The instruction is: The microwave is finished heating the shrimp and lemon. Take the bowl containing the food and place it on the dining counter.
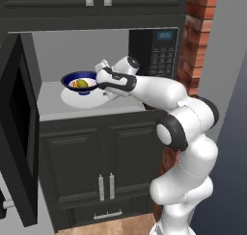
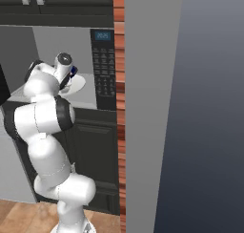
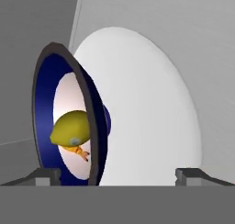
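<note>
bowl (image 3: 69,122) with lemon (image 3: 71,130) and shrimp (image 3: 79,151) sits between the wide-spread gripper (image 3: 117,175) fingers, unheld.

Microwave (image 1: 159,48) door swung wide; cavity open above bowl (image 1: 79,82)

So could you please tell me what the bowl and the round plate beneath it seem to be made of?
The small round bowl, dark blue outside and blue inside with a white bottom, looks like glazed ceramic: smooth, opaque, with a dark rim. The flat white round plate could be ceramic or frosted glass; it is evenly matte white with no see-through, so the look leaves that open.
</note>
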Tool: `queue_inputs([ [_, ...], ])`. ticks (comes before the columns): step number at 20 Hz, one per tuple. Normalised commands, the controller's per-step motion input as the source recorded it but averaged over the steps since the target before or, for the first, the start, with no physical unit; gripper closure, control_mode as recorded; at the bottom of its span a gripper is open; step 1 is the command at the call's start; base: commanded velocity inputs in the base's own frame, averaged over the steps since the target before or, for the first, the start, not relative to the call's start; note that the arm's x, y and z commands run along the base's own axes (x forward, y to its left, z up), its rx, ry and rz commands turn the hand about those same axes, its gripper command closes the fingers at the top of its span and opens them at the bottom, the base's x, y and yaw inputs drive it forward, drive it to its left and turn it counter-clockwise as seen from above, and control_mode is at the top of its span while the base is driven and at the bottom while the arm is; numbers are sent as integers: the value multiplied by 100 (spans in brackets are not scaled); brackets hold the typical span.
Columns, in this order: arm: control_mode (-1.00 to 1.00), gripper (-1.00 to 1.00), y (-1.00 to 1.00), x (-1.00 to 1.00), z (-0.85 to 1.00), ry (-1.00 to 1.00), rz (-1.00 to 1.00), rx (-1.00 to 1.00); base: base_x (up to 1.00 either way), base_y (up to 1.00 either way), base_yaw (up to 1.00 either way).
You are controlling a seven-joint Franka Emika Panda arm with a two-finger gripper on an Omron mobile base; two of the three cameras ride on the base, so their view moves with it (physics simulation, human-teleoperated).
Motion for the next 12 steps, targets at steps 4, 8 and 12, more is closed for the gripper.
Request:
queue_inputs([
  [4, -100, -100, 18, 47, -16, 0, 0, -3, 0, 0, 0],
  [8, -100, -100, 14, 46, -4, 0, 0, -1, 0, 0, 0],
  [12, -100, -100, 3, 36, 0, 1, 0, -1, 0, 0, 0],
])
